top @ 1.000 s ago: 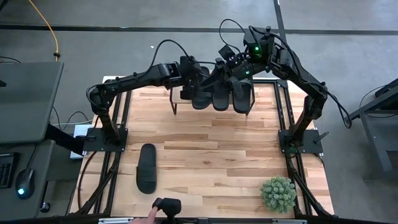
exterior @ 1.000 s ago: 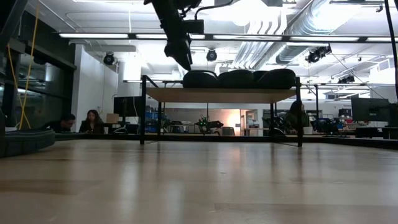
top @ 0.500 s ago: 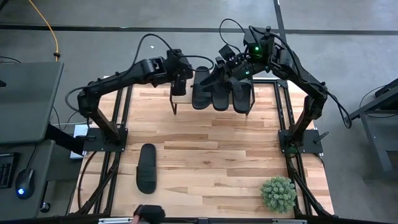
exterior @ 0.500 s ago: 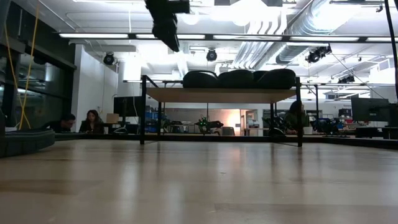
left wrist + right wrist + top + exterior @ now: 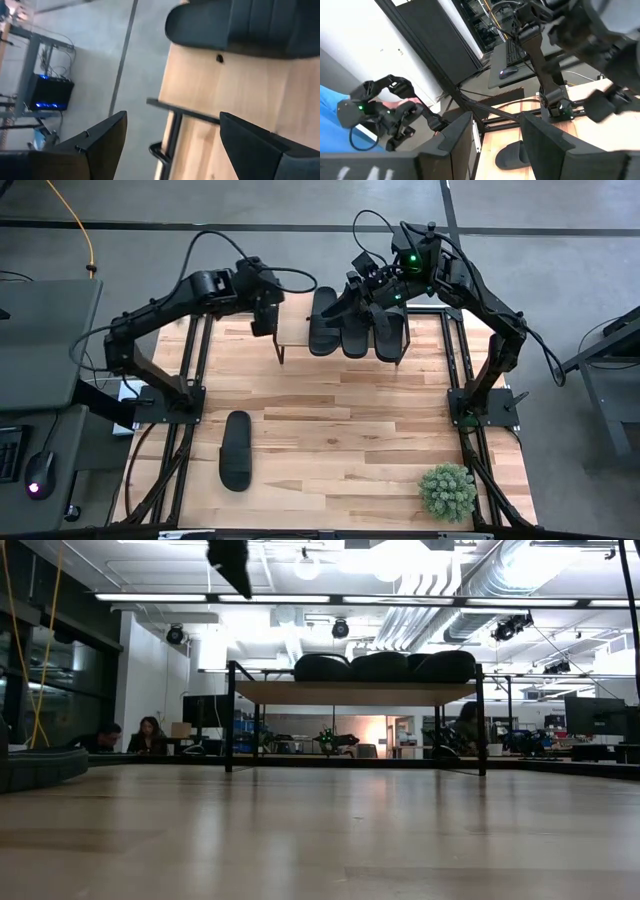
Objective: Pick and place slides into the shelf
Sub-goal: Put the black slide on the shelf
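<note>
1. The left gripper (image 5: 265, 320) hangs with its fingers wide apart and nothing between them, just off the shelf (image 5: 292, 332) at its left end.
2. Three slides (image 5: 355, 330) lie side by side on the shelf top, beside that claw; the fourth slide (image 5: 236, 450) lies on the table (image 5: 330, 430), well apart from both claws.
3. The right gripper (image 5: 362, 280) is over the far edge of the shelf, above the three slides; its fingers stand apart and empty in the right wrist view.
4. The low view shows the slides' rounded ends (image 5: 385, 667) along the shelf's edge.
5. Only the right wrist view shows a person's hand (image 5: 410, 107) on a controller.
6. No writing can be read.
</note>
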Controlling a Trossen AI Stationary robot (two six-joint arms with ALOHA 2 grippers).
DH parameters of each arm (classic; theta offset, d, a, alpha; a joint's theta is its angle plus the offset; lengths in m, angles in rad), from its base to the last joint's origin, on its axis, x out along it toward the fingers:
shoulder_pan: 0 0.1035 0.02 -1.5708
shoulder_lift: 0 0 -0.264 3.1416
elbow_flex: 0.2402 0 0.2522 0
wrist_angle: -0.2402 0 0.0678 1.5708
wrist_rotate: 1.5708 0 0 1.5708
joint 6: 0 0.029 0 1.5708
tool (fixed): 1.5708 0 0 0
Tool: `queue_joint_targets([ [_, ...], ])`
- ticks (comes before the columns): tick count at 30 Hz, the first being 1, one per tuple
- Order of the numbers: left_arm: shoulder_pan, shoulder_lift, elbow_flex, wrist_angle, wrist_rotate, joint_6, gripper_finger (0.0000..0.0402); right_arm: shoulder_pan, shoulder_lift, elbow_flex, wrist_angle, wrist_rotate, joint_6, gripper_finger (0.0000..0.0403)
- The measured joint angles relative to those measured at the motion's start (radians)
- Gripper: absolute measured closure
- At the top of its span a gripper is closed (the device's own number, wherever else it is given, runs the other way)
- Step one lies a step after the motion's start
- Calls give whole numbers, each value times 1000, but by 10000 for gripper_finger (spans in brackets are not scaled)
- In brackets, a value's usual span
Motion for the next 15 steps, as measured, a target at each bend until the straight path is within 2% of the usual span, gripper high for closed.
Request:
queue_joint_targets([
  [4, -8, -62, 0, -69, 40, -40, 104, 0, 0, 0, 0, 0, 0, 245],
  [10, -90, -179, 0, -113, 48, -123, 104, 0, 0, 0, 0, 1, 0, 245],
  [15, -214, -256, 0, -121, 46, -233, 104, 0, 1, 0, 0, 91, 0, 245],
])
